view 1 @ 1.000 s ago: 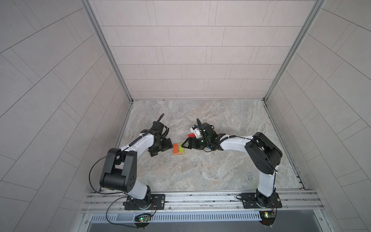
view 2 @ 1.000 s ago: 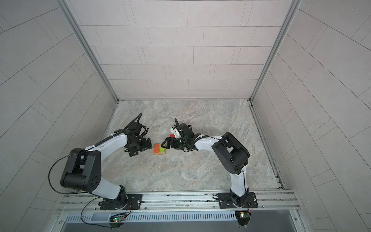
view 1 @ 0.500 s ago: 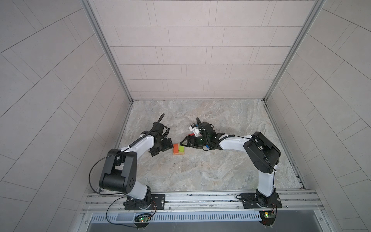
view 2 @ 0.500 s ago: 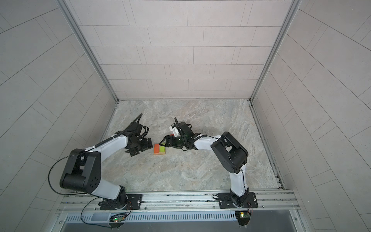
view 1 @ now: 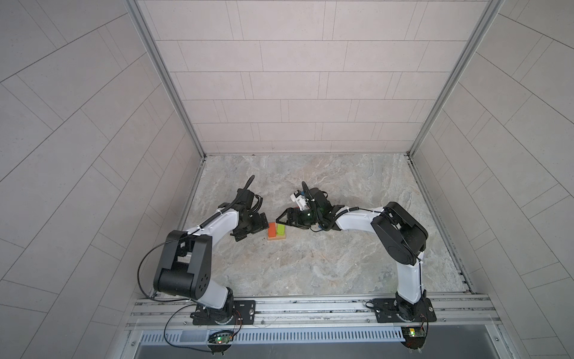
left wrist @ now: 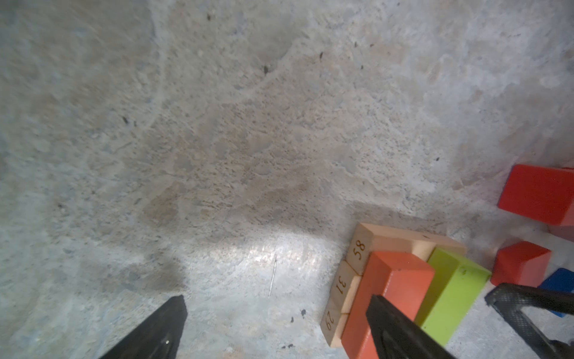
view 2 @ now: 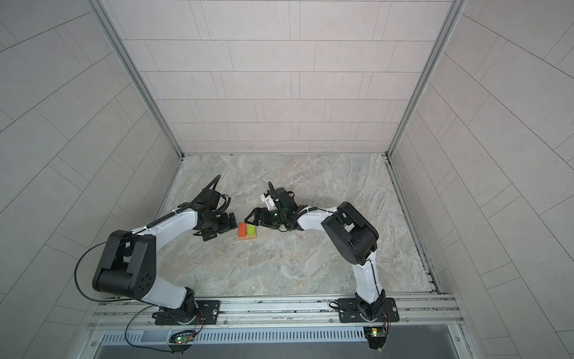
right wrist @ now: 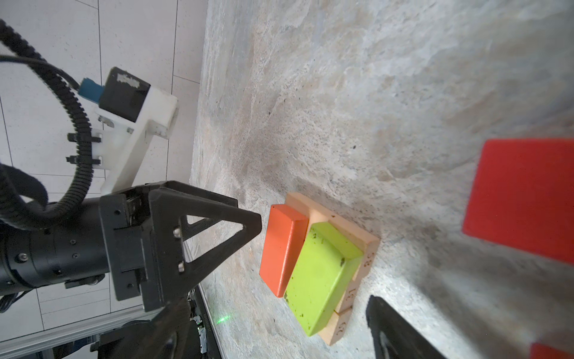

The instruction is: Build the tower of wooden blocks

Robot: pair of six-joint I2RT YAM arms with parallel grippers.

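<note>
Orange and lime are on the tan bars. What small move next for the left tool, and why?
Probably draw the left tool back from the orange block: it stands open and empty beside it, while the loose red block and blue block lie by the right tool, which looks better placed to fetch one.

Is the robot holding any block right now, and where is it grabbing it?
The left end effector holds nothing: its jaws stand open beside the orange block. Whether the right end effector holds anything cannot be told from these views.
</note>
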